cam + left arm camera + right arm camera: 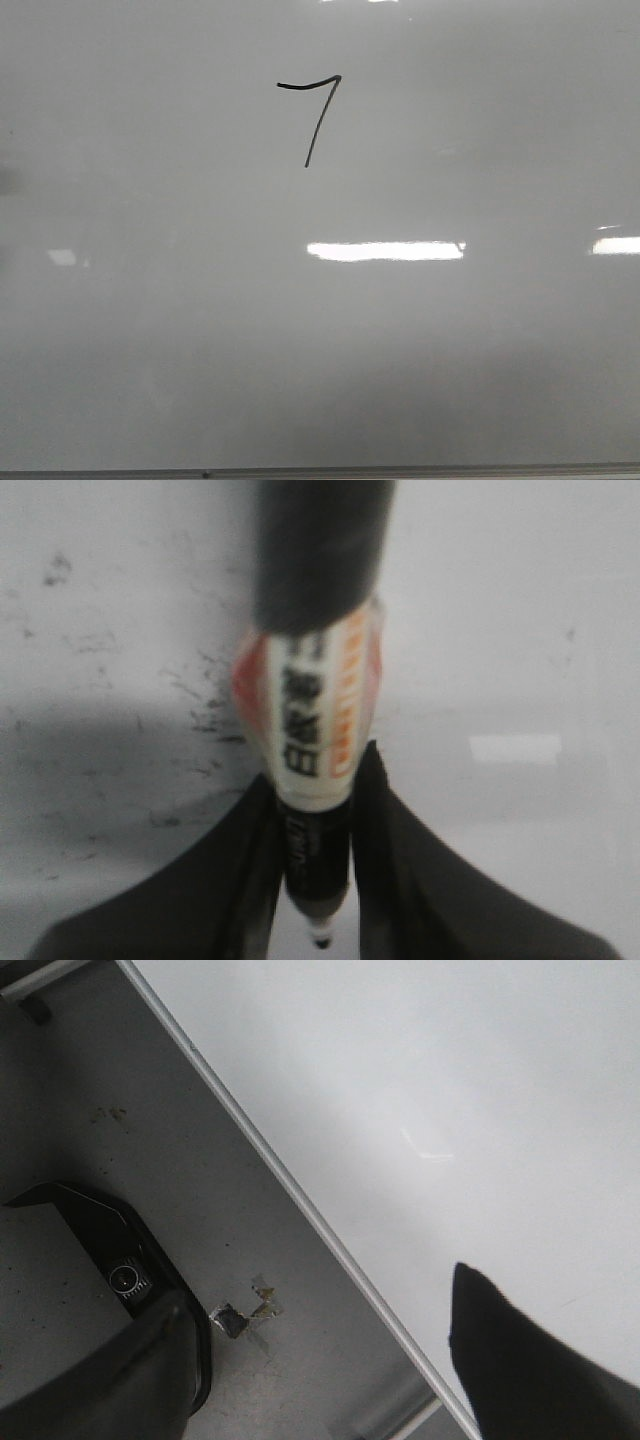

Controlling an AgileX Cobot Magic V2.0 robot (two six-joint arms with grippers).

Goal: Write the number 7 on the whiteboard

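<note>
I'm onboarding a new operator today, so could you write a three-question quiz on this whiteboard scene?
1. True or false: a number 7 is already drawn on the whiteboard.
2. Which gripper holds the marker? A) left B) right C) neither
3. Fill in: the right gripper is ____, with nothing between its fingers.

Key: 1 true. 2 A, the left gripper is clamped on the marker's barrel. 3 open.
</note>
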